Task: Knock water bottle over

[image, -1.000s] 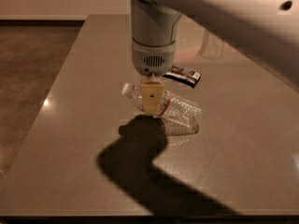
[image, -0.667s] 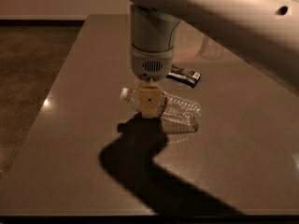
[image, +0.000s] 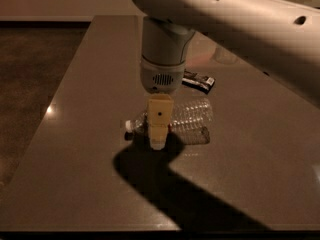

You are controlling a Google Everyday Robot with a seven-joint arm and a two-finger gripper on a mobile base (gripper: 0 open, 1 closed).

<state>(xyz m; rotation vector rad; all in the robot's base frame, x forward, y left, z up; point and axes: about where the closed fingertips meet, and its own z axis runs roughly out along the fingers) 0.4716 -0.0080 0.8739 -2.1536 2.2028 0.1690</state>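
Note:
The water bottle (image: 192,115) lies on its side on the grey table (image: 75,134). It is clear and ribbed, and its white cap (image: 129,126) points left. My gripper (image: 158,130) hangs straight down from the white arm, in front of the bottle's neck end and just above the tabletop. It hides the bottle's label area. I cannot tell whether it touches the bottle. Its shadow falls on the table toward the front.
A dark snack bar wrapper (image: 199,81) lies behind the bottle. A clear glass (image: 225,55) stands at the back right, partly hidden by the arm. The table's left edge (image: 45,104) runs diagonally, with dark floor beyond it.
The gripper has opened fully and sits lower in the view. The bottle was tilted with its cap end raised, and its cap end has come down to the table.

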